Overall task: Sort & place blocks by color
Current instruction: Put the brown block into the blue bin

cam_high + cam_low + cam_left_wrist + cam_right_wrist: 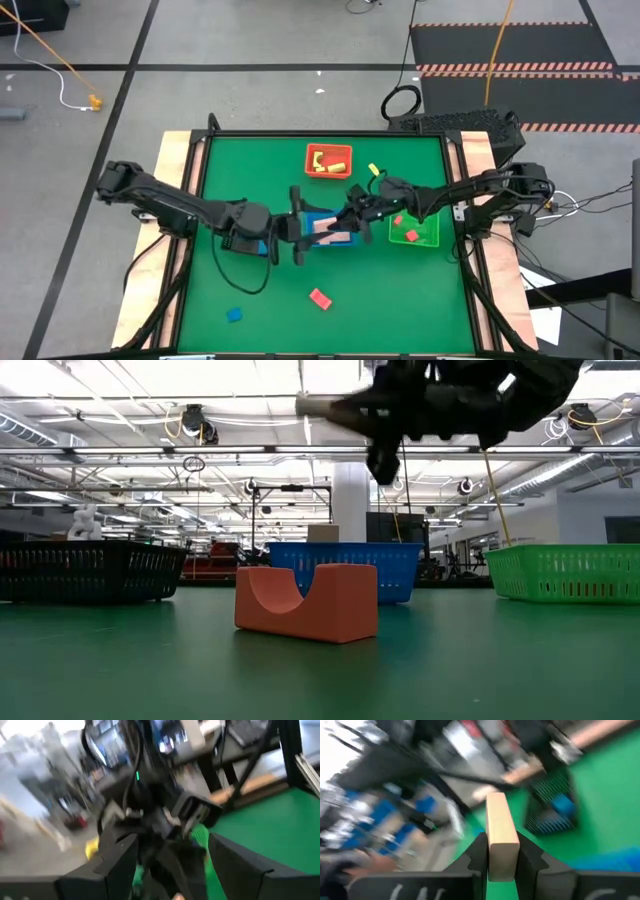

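Observation:
My right gripper (501, 855) is shut on a pale tan bar (499, 827) and hangs over the blue tray (322, 218) at mid-table. My left gripper (298, 224) faces it from the left, open with nothing between its fingers (120, 860). Loose on the green table lie a red block with an arched notch (307, 600) and a blue block (234, 315). Yellow blocks lie in the red tray (311, 150). Red blocks lie in the green tray (430, 238). My right gripper pinches the tan bar's two long sides (492, 857) between its two fingers, at one end of the bar. The fingers come level from the table's right and lie along the bar, whose other end (496, 800) sticks out past the fingertips. The bar is lifted clear.
A black tray (546, 822) holding a blue block (563, 804) stands under my left arm. The two arms nearly meet at mid-table. Wooden side rails (178, 170) border the table, and open green surface lies along its near edge around the loose blocks.

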You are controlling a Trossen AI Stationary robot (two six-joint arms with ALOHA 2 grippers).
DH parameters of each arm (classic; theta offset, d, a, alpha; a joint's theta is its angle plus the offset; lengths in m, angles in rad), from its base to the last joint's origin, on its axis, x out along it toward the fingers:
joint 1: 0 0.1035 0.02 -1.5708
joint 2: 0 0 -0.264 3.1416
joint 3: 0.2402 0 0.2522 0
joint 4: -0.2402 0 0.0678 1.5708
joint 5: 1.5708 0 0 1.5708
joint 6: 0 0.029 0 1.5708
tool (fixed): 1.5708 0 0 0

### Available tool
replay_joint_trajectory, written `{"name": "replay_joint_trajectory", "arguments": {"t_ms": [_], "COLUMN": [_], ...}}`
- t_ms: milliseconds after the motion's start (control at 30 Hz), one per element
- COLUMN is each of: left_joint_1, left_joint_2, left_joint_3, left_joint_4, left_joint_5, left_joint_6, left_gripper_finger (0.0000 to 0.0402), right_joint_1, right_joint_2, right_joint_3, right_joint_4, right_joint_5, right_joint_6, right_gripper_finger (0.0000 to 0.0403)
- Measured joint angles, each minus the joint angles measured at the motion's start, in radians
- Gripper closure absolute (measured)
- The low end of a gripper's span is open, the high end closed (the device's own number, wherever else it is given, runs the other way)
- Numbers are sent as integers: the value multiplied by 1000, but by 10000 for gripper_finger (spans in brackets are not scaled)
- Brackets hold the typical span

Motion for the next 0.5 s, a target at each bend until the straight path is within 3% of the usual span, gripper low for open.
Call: {"name": "replay_joint_trajectory", "arguments": {"t_ms": [200, 400, 500], "left_joint_1": [-34, -49, -55], "left_joint_2": [-78, -91, -93], "left_joint_3": [1, -2, -1], "left_joint_4": [-279, -513, -621], "left_joint_5": [-27, -26, -15], "left_joint_6": [-323, -676, -814], "left_gripper_finger": [158, 160, 168], "right_joint_1": [14, 43, 46], "right_joint_2": [1, 0, 0], "right_joint_3": [0, 0, 0], "right_joint_4": [-279, -336, -339], "right_joint_5": [175, 226, 260], "right_joint_6": [-46, -70, -89], "right_gripper_finger": [363, 362, 338]}}
